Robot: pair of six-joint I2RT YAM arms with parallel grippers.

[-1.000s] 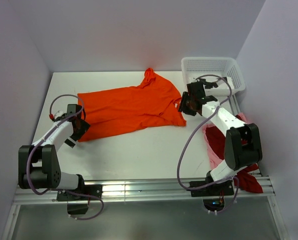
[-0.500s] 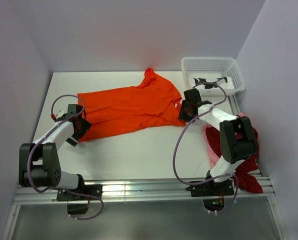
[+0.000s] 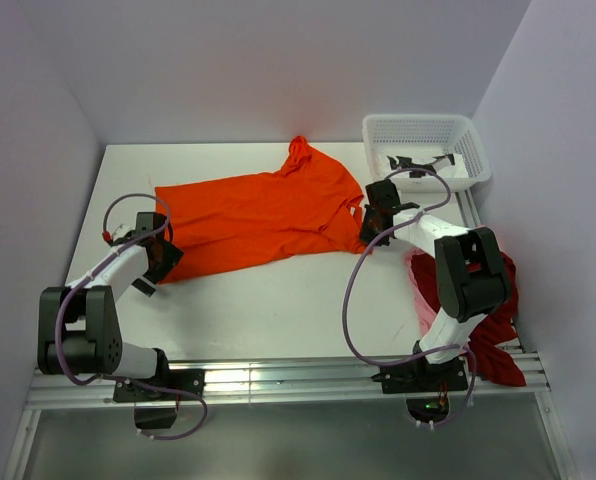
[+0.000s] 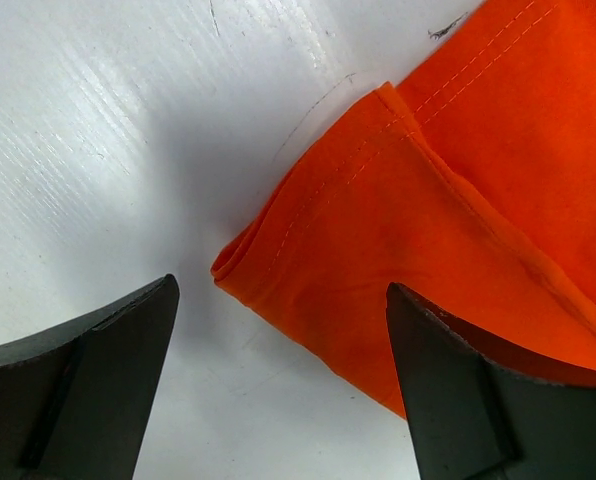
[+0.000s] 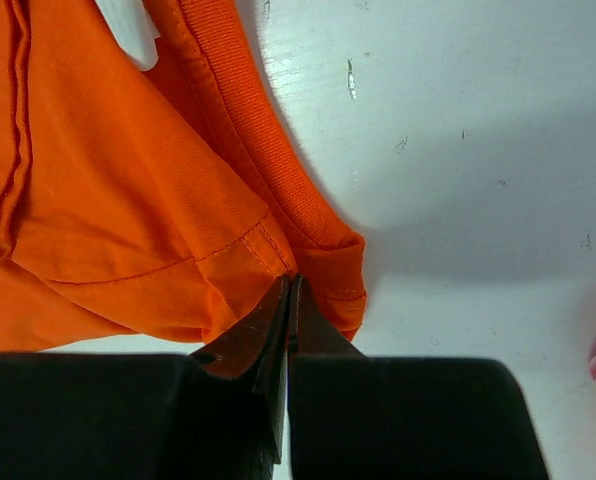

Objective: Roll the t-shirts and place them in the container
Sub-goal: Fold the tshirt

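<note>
The bright orange t-shirt (image 3: 258,212) lies spread flat across the middle of the table. My left gripper (image 3: 160,262) is open at its near left hem corner. In the left wrist view that folded hem corner (image 4: 308,250) lies between the two dark fingers (image 4: 108,380) of the left gripper (image 4: 283,288), which do not touch it. My right gripper (image 3: 370,222) is at the shirt's right edge by the collar. There the right gripper (image 5: 291,283) has its jaws shut, pinching the bunched orange fabric (image 5: 178,230). A dark red t-shirt (image 3: 496,362) and a pale pink one (image 3: 423,305) lie heaped at the right edge.
A white lattice basket (image 3: 418,119) stands at the back right corner, just beyond the right arm. Walls close in the table at the left, back and right. The right arm's cable (image 3: 353,300) loops over the table's near right part.
The right gripper has come down onto the shirt's right edge and closed from half open to shut. The left gripper stayed at the hem corner, still open.
</note>
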